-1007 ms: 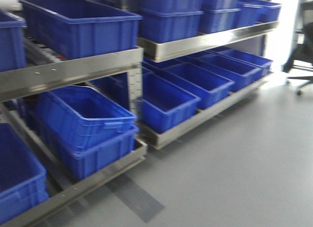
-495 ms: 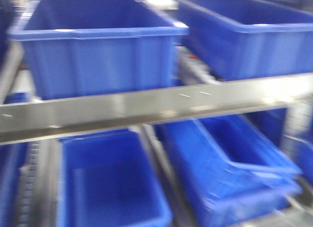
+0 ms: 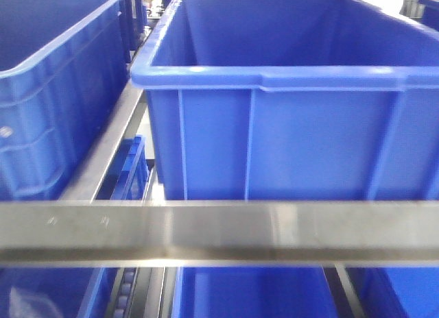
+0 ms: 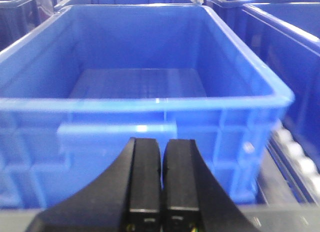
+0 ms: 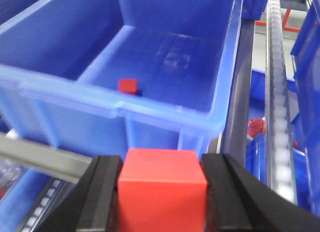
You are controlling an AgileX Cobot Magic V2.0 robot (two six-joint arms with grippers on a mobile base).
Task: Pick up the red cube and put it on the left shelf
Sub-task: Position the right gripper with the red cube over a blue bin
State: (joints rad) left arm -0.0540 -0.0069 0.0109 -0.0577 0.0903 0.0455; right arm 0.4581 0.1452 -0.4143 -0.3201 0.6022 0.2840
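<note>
1. Fingers (image 5: 105,192) of the right gripper (image 5: 161,167) squeeze the red cube (image 5: 162,197) tight, one black finger on each side.
2. Just past that hand, a bit lower and to its left, runs a grey metal bar (image 5: 40,154).
3. Right behind the bar sits a blue box (image 5: 165,114), open on top.
4. Farther ahead of the hand, down on the floor of that box, lies a small red block (image 5: 127,85), close to the near wall.
5. Off to the hand's right, a line of little rollers (image 5: 279,117) runs away from it.
6. The left gripper (image 4: 161,157) is closed up, its two fingers pressed together.
7. Straight ahead of that hand stands a blue tub (image 4: 150,103), with a neighbour tub (image 4: 285,57) farther off on the right.
8. From the front, a steel beam (image 3: 219,232) crosses low, and a big blue bin (image 3: 274,126) stands behind it.
</note>
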